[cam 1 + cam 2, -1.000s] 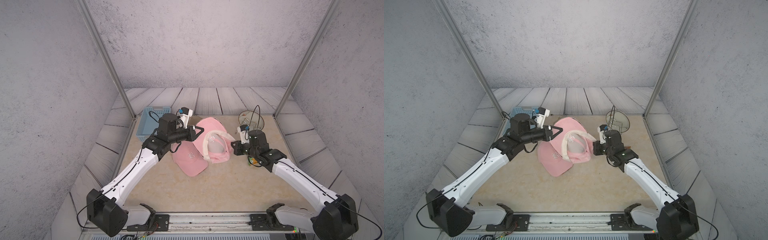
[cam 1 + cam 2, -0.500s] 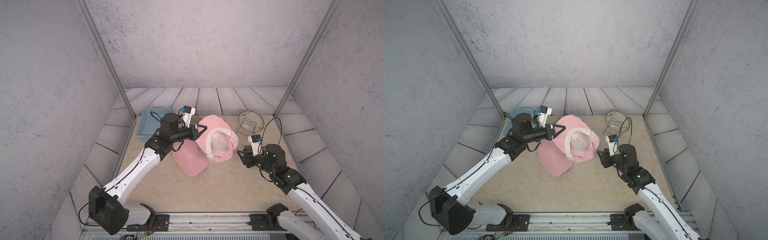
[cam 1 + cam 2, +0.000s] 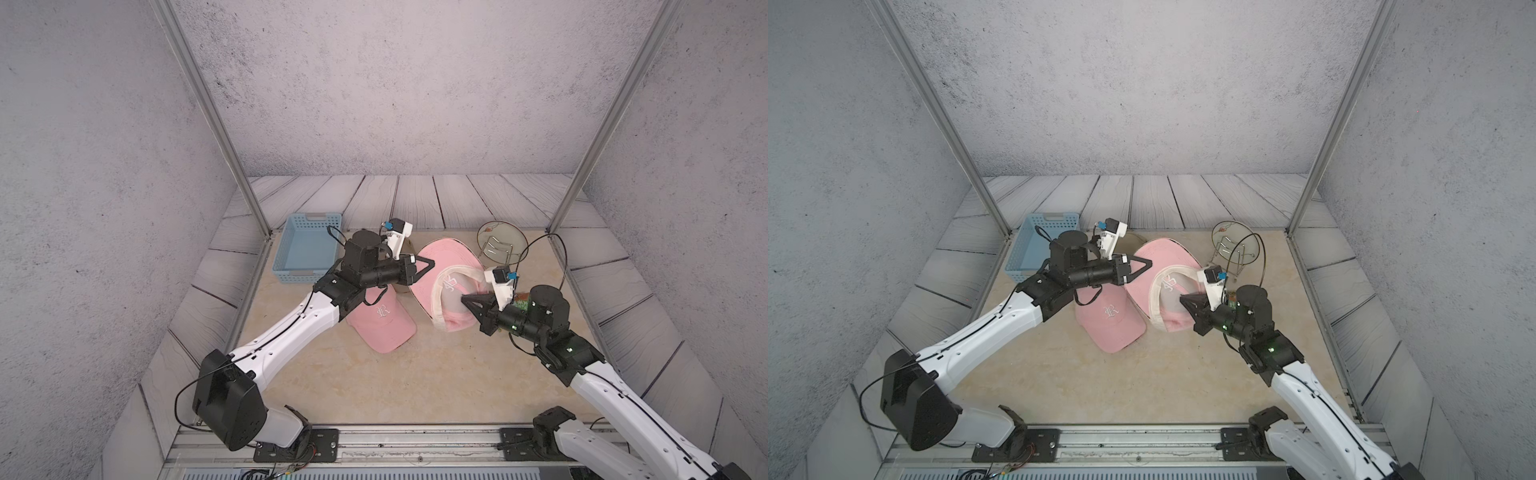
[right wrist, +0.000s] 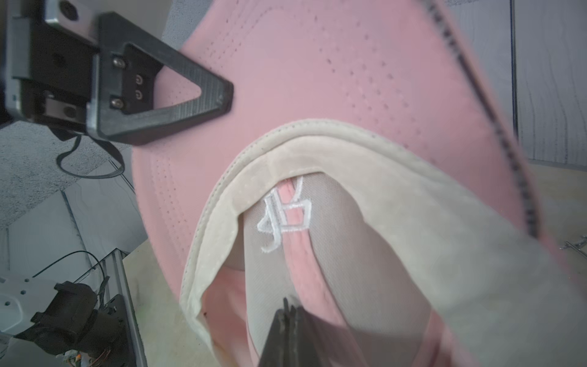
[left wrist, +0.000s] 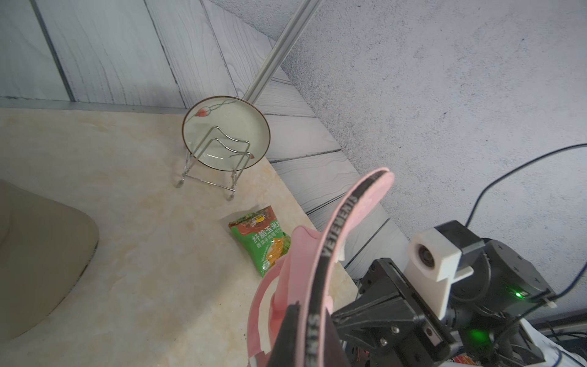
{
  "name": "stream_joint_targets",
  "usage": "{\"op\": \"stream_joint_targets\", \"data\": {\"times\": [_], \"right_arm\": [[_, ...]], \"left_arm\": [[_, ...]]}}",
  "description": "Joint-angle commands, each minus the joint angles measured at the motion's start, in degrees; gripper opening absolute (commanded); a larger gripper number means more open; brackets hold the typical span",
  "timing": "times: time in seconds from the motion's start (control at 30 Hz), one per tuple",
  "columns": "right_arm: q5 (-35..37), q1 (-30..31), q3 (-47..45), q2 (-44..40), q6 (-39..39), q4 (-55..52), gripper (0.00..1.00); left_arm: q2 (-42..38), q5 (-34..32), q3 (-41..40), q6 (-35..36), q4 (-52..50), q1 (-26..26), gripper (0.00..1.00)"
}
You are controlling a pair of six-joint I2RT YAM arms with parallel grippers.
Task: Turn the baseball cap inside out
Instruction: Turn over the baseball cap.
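Observed baseball cap (image 3: 446, 259) raised on edge at mid-table (image 3: 374, 386), brim uppermost, pale lining showing. Noted left gripper (image 3: 430, 264) clenched on the brim edge. Found right gripper (image 3: 465, 298) with jaws pressed together, tips inside the crown against the lining; cannot tell whether pinching fabric. Logged second pink cap (image 3: 384, 328) flat just beside, under the left arm. Recorded blue basket (image 3: 305, 249), plate (image 3: 500, 239) in wire rack, snack packet (image 5: 260, 238) further out.
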Motion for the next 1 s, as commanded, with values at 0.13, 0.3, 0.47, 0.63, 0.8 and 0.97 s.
{"op": "stream_joint_targets", "data": {"times": [0.13, 0.3, 0.47, 0.63, 0.8, 0.97], "right_arm": [[15.8, 3.6, 2.0, 7.1, 2.1, 2.3, 0.0], [22.1, 4.9, -0.7, 7.6, 4.2, 8.9, 0.0], [16.3, 4.9, -0.6, 5.4, 1.7, 8.6, 0.0], [5.5, 4.9, -1.5, 1.2, -1.6, 5.3, 0.04], [5.7, 4.9, -2.9, -2.8, -1.5, 8.2, 0.0], [9.8, 5.0, -1.6, 0.3, -0.7, 11.3, 0.0]], "left_arm": [[1.3, 9.2, 1.9, -10.8, 12.8, -1.9, 0.0], [3.0, 11.6, 2.0, -16.0, 16.6, -2.7, 0.0], [0.8, 1.0, 2.9, -5.2, 2.1, -2.6, 0.0], [-2.8, -15.6, -1.3, -2.4, -1.3, -2.0, 0.0], [-0.6, -9.2, -0.6, -2.9, 0.4, -1.8, 0.0], [2.1, 1.2, 0.4, -7.7, 4.9, -2.4, 0.0]]}}
